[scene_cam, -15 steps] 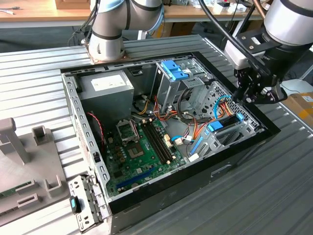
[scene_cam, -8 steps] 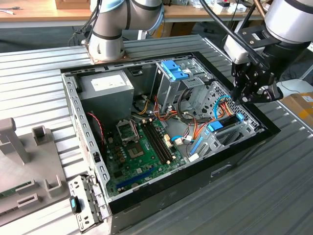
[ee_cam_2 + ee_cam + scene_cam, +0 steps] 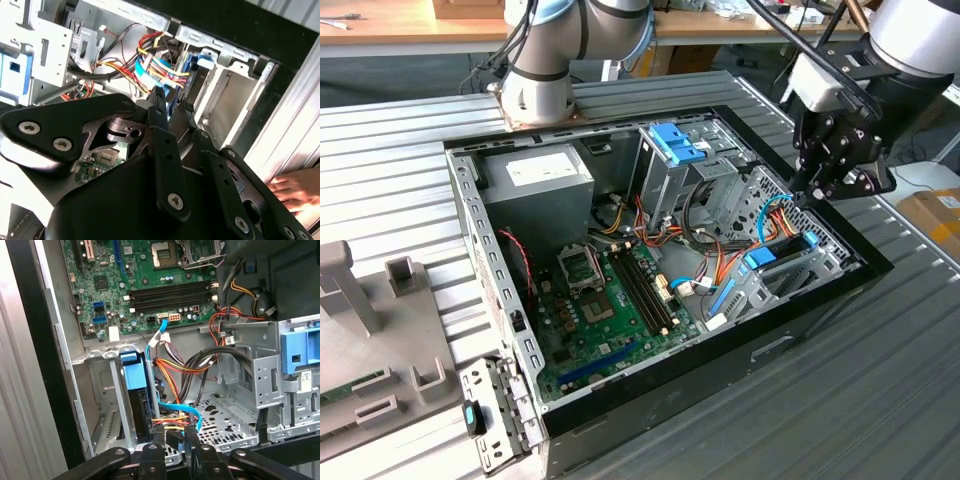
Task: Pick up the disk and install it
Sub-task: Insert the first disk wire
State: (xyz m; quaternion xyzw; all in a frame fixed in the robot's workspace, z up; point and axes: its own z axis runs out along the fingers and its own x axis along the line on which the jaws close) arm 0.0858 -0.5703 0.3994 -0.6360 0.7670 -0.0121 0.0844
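Open computer case point(image 3: 800, 335) lies on a ribbed metal table point(image 3: 880, 400), side panel off. Landmark is the drive bay point(image 3: 790, 262) at the case corner on the exterior view's right. The disk point(image 3: 136, 371) sits upright on edge inside that drive bay, blue carrier end showing, dark body below it; in the exterior view its blue frame point(image 3: 762, 258) shows at the bay mouth. Gripper point(image 3: 798, 196) hangs just above the drive bay, fingertips down among the coloured cables point(image 3: 775, 215) beside the disk. In the first wrist view the gripper point(image 3: 172, 436) has its two fingers close together, only a narrow gap, tips just beside the disk and not around it, nothing seen between them; in the second wrist view the gripper point(image 3: 172, 102) looks likewise nearly closed and empty. Motherboard point(image 3: 610, 290) lies on the case floor next to the drive bay. Tall metal cage with a blue clip point(image 3: 675, 142) stands behind the bay. A person's hand point(image 3: 300, 187) rests on the table outside the case wall near the bay
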